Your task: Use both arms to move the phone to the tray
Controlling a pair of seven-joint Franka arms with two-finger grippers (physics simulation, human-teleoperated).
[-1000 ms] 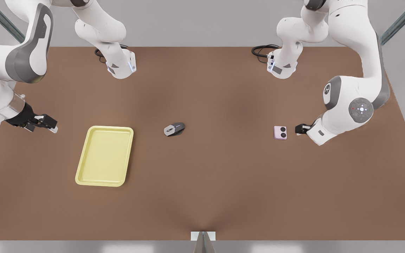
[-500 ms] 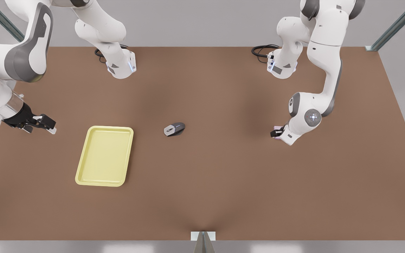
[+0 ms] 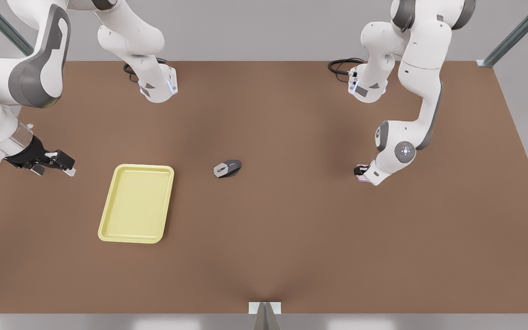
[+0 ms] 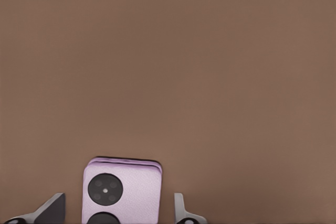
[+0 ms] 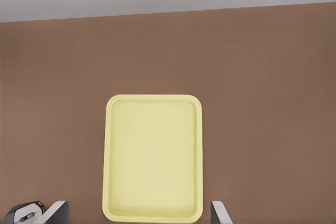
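The pale pink phone (image 4: 135,183) lies flat on the brown table, its black circles facing up. My left gripper (image 4: 116,211) hangs open right over it, one fingertip on each side and small gaps between. In the front view that gripper (image 3: 361,171) is at the right, and just a pink sliver of the phone (image 3: 363,179) peeks out under it. The pale yellow tray (image 3: 135,203) sits at the front view's left. My right gripper (image 3: 64,163) waits open above the table to the left of the tray (image 5: 152,156).
A grey and black computer mouse (image 3: 227,168) rests mid-table between tray and phone, also seen as the mouse (image 5: 21,214) in the right wrist view. Black cables (image 3: 343,65) lie by the arm bases at the table's far edge.
My left arm swung in from the phone's right and came down over it, so the phone now sits between its fingers. The right arm has barely shifted.
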